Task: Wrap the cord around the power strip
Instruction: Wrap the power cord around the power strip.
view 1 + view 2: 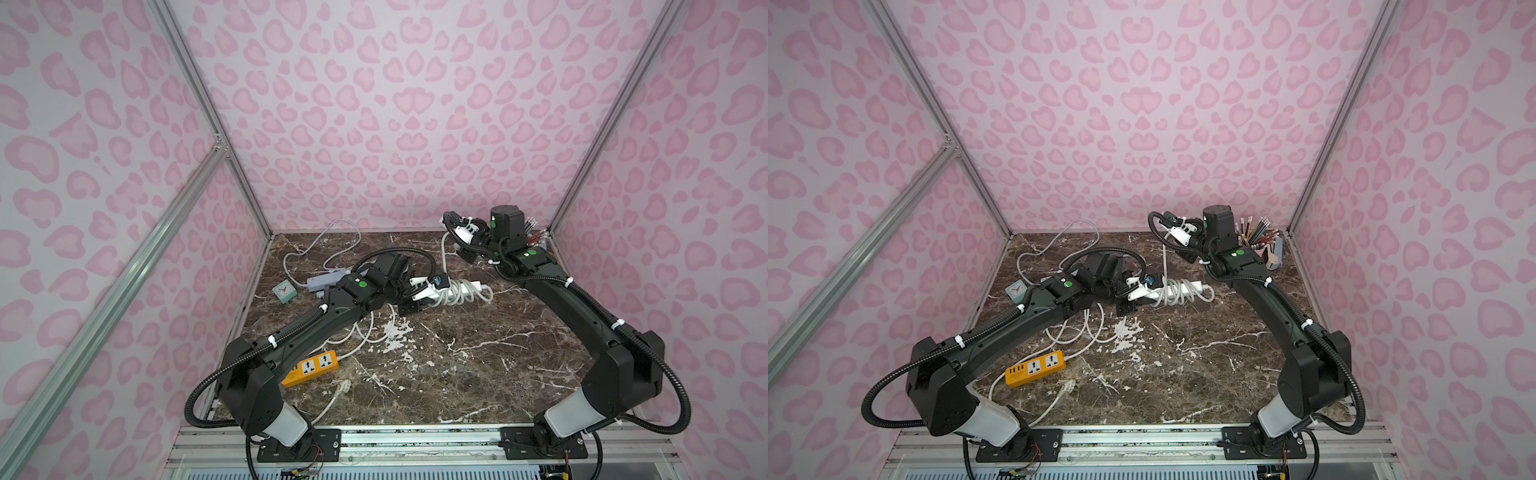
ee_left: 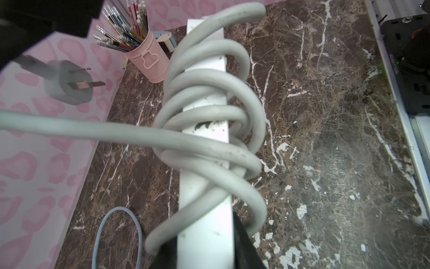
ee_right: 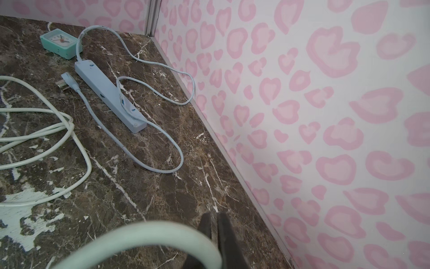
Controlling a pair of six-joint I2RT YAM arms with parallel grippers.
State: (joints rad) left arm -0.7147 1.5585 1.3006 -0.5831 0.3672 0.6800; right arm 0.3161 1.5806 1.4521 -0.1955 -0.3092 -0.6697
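The left gripper (image 1: pixel 433 288) is clenched on one end of the white power strip (image 1: pixel 475 286), which sits at the centre of both top views. In the left wrist view, the strip runs up the middle of the frame from the lower edge. The cord (image 2: pixel 209 93) is wound around it in several loose coils. One strand leaves the coils and crosses to the left edge of that frame.

The right gripper (image 3: pixel 216 219) has its jaws pressed together on the same cord, close to the plug (image 2: pixel 69 83). The plug hangs in the air at the upper left of the left wrist view. In both top views this gripper stands above and right of the strip, near the back wall, and the cord rises to it.

On the marble tabletop (image 1: pixel 478 365):
- An orange power strip (image 1: pixel 311 368) lies at lower left.
- A pale blue power strip (image 3: pixel 109 93) and a small clock (image 3: pixel 60 43) lie at upper left of the right wrist view.
- A pink pencil cup (image 2: pixel 149 58) stands in the back right corner.
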